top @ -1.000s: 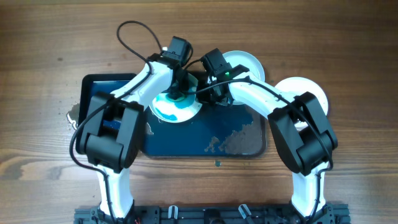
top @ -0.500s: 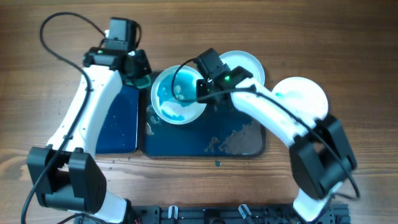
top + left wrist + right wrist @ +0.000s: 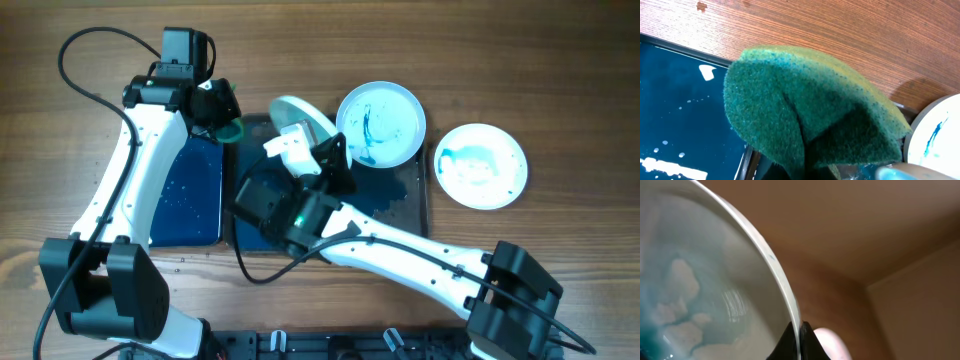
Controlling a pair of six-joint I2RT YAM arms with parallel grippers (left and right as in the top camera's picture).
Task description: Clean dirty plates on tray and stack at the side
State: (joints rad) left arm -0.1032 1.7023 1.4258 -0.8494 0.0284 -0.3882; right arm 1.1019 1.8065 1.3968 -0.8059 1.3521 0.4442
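Green sponge [image 3: 805, 110] clamped in left jaws; right jaws grip tilted plate [image 3: 303, 117] above tray [image 3: 395, 205].

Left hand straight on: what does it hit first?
Probably the tray rim under the sponge the left hand grips, not the plate tilted in the right hand; depth unclear.

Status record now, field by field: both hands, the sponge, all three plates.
left hand: shut on folded green sponge
right hand: pinching the rim of the tilted plate, teal residue inside
second plate: flat on tray, teal-streaked
third plate: on table, right of tray, teal-smeared
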